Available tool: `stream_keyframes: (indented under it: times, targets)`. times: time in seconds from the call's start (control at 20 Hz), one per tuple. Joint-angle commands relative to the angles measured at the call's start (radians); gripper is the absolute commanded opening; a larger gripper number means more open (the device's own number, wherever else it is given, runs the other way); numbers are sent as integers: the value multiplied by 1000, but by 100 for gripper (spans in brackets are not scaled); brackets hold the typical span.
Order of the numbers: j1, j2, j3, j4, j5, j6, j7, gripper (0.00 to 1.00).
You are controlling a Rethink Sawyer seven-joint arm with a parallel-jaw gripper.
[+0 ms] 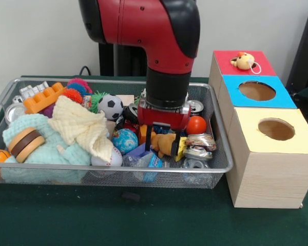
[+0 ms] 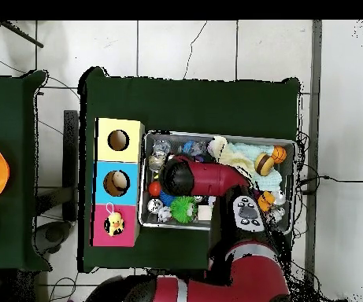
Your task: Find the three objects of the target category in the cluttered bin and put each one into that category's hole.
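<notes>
Right now your bin (image 1: 223, 166) sits on the green table just beside the three boxes (image 1: 267, 169), crammed full. Your claw (image 1: 163, 138) hangs low with its fingers spread around a small tan toy (image 1: 165, 144) — not clamped. Shut carelessly and you could snag neighbouring clutter, or the toy slips out. No readable writing anywhere.

Your arm (image 1: 159, 31) drops in from the top of the front view, red shell with black joints, elbow bent, wrist pointing straight down. Black wrist cylinder, then a red gripper (image 1: 162, 142) block under it. Your fingers (image 1: 153, 139) are dark, hang vertical and sit a little apart. In the overhead view your arm (image 2: 216, 179) runs from the base at the bottom and bends left, hiding the gripper beneath it.
</notes>
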Motion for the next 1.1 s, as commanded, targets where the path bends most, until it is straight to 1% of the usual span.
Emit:
stream_keyframes:
  times: [0.05,0.15,0.35,0.55,0.7,0.9,1.1]
  targets:
    - [-26,-89,56,106,-5,102,55,100]
    - [-18,-91,50,92,-14,95,47,100]
    - [-4,-92,42,67,-16,118,37,100]
    - [-21,-27,66,39,-26,76,29,100]
    - [-13,33,60,5,-32,23,45,100]
    - [-2,52,51,8,-31,3,61,100]
    - [10,52,47,8,-24,7,69,100]
